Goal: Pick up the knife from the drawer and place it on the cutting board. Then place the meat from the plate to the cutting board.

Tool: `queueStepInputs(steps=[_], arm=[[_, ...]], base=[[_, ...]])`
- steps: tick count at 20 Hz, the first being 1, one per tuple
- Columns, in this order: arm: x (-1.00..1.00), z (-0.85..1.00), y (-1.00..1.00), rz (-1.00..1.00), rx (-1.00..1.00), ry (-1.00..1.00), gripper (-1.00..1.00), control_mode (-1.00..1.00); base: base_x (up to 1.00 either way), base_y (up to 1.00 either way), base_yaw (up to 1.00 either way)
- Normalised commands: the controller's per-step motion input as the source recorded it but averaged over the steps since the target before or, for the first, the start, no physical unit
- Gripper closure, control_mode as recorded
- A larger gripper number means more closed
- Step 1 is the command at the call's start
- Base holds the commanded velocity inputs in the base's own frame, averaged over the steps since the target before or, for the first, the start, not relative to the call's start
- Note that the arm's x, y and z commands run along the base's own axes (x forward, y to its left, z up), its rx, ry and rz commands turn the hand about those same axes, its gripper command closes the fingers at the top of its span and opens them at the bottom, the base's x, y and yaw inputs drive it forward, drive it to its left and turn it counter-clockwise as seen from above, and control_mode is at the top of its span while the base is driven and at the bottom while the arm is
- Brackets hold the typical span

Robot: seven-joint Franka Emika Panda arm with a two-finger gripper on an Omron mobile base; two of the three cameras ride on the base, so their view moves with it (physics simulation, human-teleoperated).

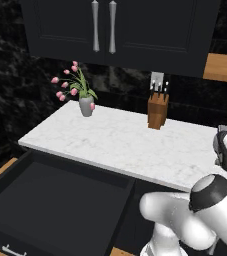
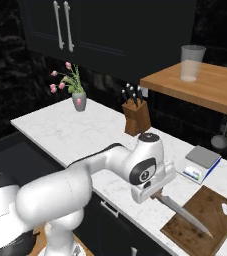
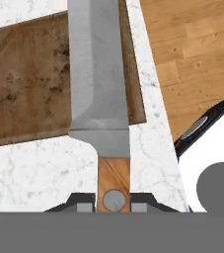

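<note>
My gripper (image 2: 157, 195) is shut on the light wooden handle of the knife (image 2: 185, 215). It holds the knife just above the counter, with the long grey blade reaching out over the near left part of the dark brown cutting board (image 2: 205, 220). In the hand view the blade (image 3: 98, 74) runs up across the board (image 3: 29, 94), and the handle sits clamped between my fingertips (image 3: 84, 203). The wide black drawer (image 1: 55, 205) stands pulled open at the lower left, its inside bare. The meat and the plate are out of view.
A wooden knife block (image 2: 136, 117) and a vase of pink flowers (image 2: 77, 97) stand at the back of the marble counter (image 1: 120, 140). A small scale (image 2: 201, 162) sits behind the board. A glass (image 2: 191, 62) stands on a wooden shelf (image 2: 210, 85) above.
</note>
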Motion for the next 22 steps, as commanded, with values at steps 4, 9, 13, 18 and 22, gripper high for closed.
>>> queueStepInputs(steps=[4,9,13,18,22], arm=[[-0.05,0.04,-1.0,-0.03,0.11,-0.1,1.0,-1.0],[0.01,-0.02,-0.94,0.0,0.02,-0.18,1.0,-1.0],[0.25,-0.55,-0.41,0.0,0.0,-0.07,1.0,-1.0],[0.41,-0.62,-0.06,0.0,-0.01,-0.03,1.0,-1.0],[0.46,-0.17,-0.39,0.0,-0.01,0.0,1.0,-1.0]], base=[[0.0,0.0,0.0],[0.0,0.0,0.0],[0.0,0.0,0.0],[0.0,0.0,0.0],[0.0,0.0,0.0]])
